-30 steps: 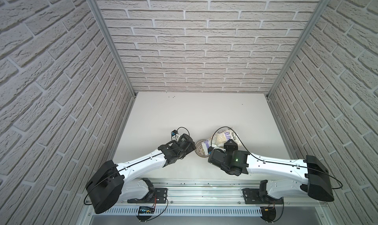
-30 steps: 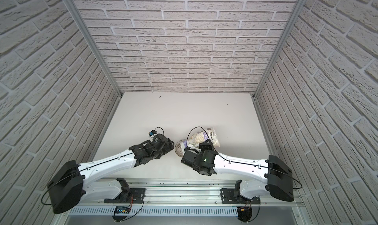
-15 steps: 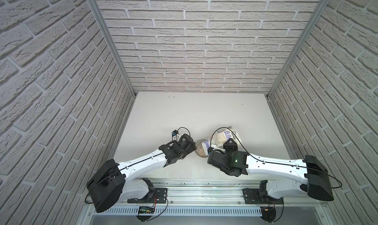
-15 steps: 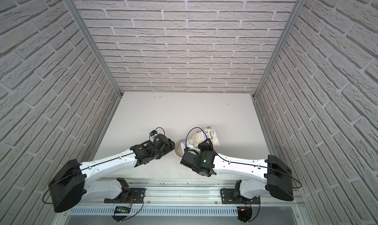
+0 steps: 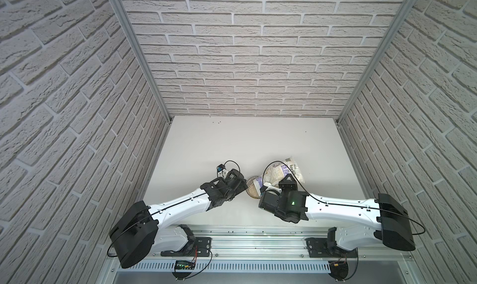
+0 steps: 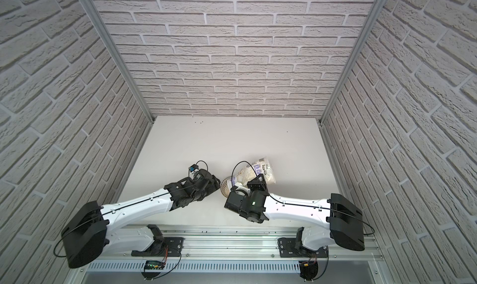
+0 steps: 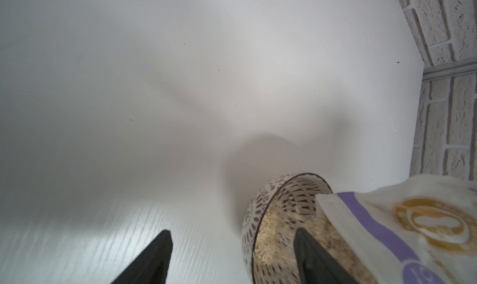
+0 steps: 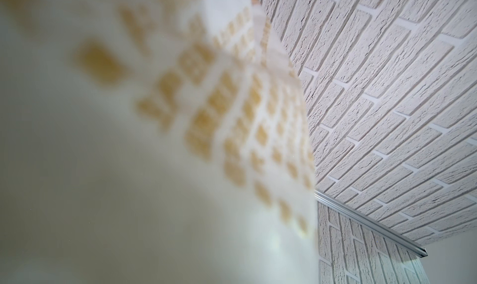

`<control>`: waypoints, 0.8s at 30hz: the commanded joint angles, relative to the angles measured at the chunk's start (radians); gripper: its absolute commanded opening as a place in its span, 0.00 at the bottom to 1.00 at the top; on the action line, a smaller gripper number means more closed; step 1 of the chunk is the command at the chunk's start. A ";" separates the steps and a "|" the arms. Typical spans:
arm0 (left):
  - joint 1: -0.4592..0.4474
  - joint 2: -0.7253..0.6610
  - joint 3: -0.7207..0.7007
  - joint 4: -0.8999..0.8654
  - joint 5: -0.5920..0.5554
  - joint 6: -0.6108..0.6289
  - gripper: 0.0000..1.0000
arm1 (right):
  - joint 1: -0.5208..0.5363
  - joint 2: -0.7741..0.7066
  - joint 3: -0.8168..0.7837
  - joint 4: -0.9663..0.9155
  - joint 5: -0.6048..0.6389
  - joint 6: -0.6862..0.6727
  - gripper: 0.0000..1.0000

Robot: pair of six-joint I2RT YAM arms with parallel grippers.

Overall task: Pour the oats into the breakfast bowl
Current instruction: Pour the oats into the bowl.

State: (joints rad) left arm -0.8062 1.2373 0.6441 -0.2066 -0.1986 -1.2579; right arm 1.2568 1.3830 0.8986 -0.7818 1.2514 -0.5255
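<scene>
Over the breakfast bowl (image 7: 260,210) our right gripper (image 5: 271,189) pinches the tipped oats (image 7: 387,218), some already inside, more left; left gripper (image 7: 231,231) spread wide.

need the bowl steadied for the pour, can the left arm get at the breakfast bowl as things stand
Probably yes: the left pincer stands open right at the breakfast bowl, the near wall between its fingers. The oats bag tipped over the rim crowds only the other side.
</scene>
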 commanded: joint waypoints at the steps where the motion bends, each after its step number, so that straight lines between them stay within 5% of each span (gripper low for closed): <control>1: -0.007 0.006 -0.015 0.028 -0.011 -0.001 0.77 | 0.010 -0.012 0.057 0.026 0.211 0.017 0.04; 24: -0.008 0.015 -0.029 0.056 -0.004 -0.014 0.74 | 0.039 0.021 0.102 -0.108 0.272 0.105 0.03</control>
State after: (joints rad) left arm -0.8066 1.2469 0.6296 -0.1768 -0.1982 -1.2663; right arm 1.2793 1.4372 0.9600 -0.8909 1.3231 -0.4690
